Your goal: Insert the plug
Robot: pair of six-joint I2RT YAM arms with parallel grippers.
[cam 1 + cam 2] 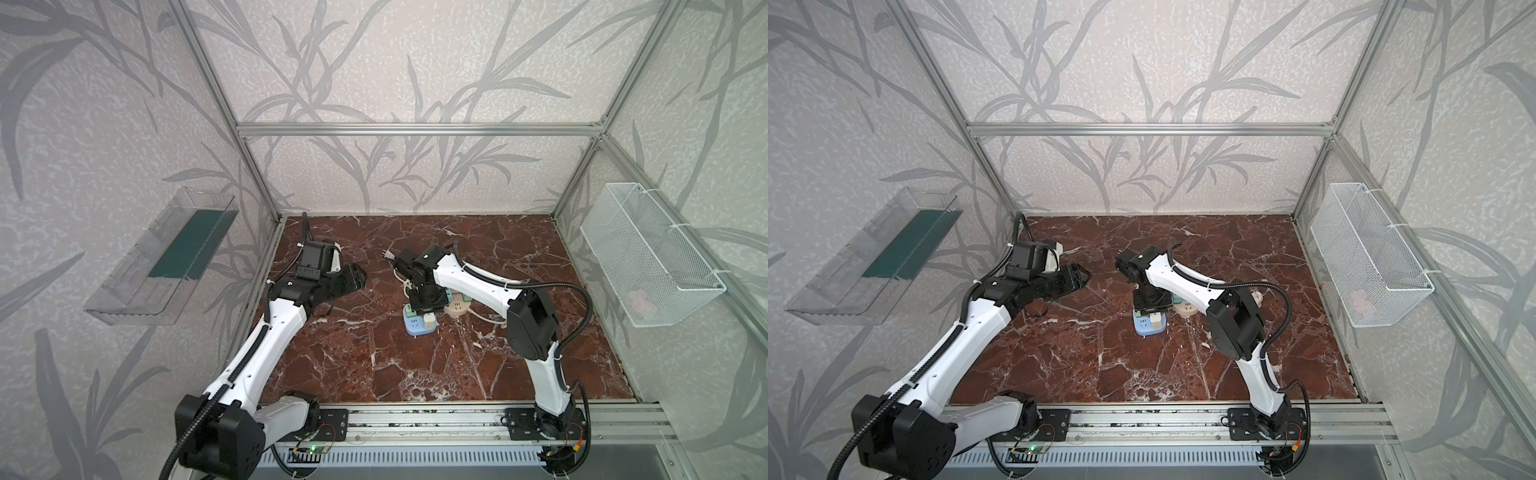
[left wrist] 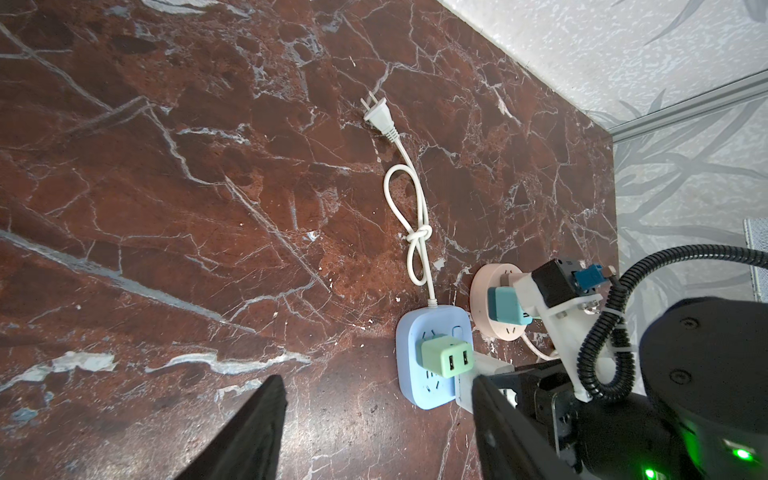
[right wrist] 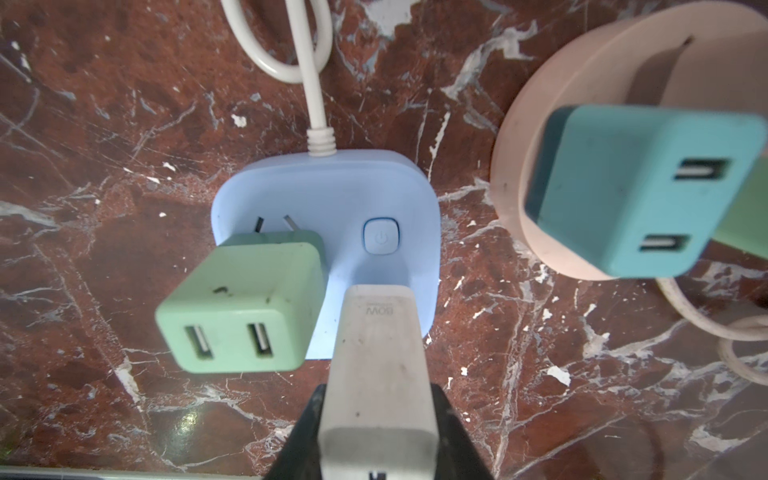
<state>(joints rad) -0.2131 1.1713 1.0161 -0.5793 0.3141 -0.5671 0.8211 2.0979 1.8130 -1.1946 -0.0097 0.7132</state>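
In the right wrist view my right gripper (image 3: 376,399) is shut on a white plug (image 3: 378,353). The plug's far end meets the face of the blue socket block (image 3: 332,195), right beside a green USB charger (image 3: 241,307) seated in that block. The plug's pins are hidden. In both top views the right gripper (image 1: 426,309) points straight down over the blue socket block (image 1: 413,328) (image 1: 1144,326). My left gripper (image 1: 357,276) (image 2: 376,380) hangs open and empty above the floor, to the left of the block.
A teal charger (image 3: 636,191) sits in a round pink socket (image 3: 582,83) next to the blue block. The block's white knotted cord ends in a loose two-pin plug (image 2: 377,114) lying on the marble floor. A mesh basket (image 1: 648,253) and a clear tray (image 1: 166,257) hang on the side walls.
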